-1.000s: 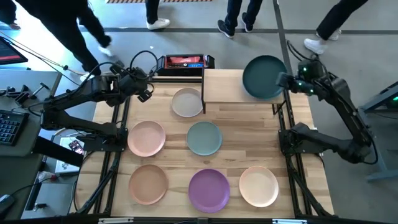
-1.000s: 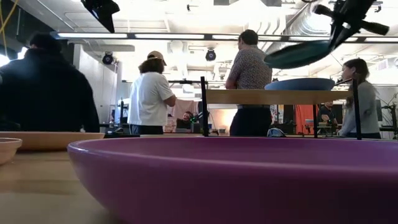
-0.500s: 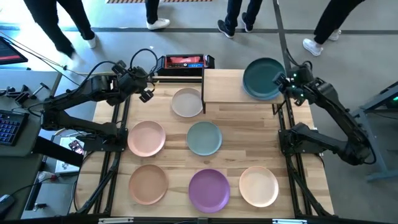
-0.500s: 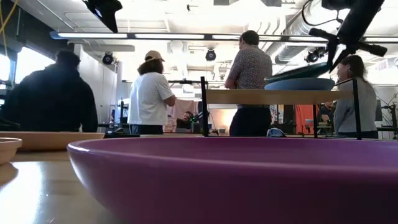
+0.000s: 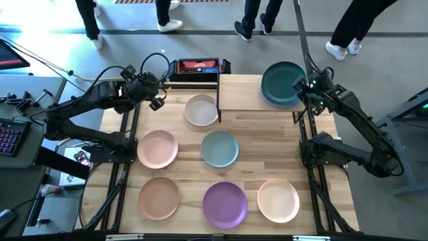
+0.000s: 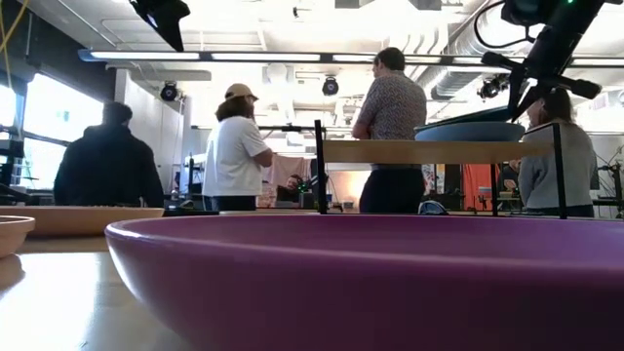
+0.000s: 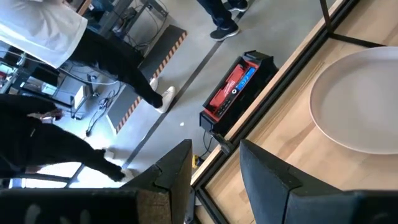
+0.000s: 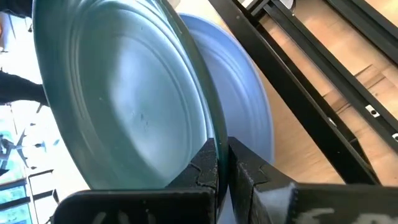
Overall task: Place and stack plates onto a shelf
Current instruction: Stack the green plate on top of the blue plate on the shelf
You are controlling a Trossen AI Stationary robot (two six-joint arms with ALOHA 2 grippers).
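Note:
The dark teal plate (image 5: 281,83) lies over the blue plate (image 8: 249,112) on the right half of the shelf (image 5: 239,94), at the table's far edge. In the low view the dark teal plate (image 6: 466,118) sits slightly tilted on the blue plate (image 6: 485,132). My right gripper (image 5: 299,89) is shut on the teal plate at its right side. My left gripper (image 5: 158,98) hovers open over the table's far left corner, holding nothing; its fingers (image 7: 180,165) stand apart. The left half of the shelf is bare. My right gripper (image 8: 222,147) pinches the dark teal plate's rim (image 8: 208,127) on the plate's right side, one finger above and one below. The fingers come slanting down from the table's right. The plate's left part rests on the blue plate, and the gripped side stands a little higher.
Several plates lie on the slatted tabletop: beige (image 5: 201,110), pink (image 5: 158,148), sage green (image 5: 219,148), tan (image 5: 159,197), purple (image 5: 225,203) and peach (image 5: 278,199). A red-and-black box (image 5: 198,66) sits beyond the far edge. People walk behind the table.
My right gripper has moved down toward the shelf, still shut on the dark teal plate. The plate, held high and tilted a second ago, has come down and levelled out onto the blue plate. People behind the table have walked on.

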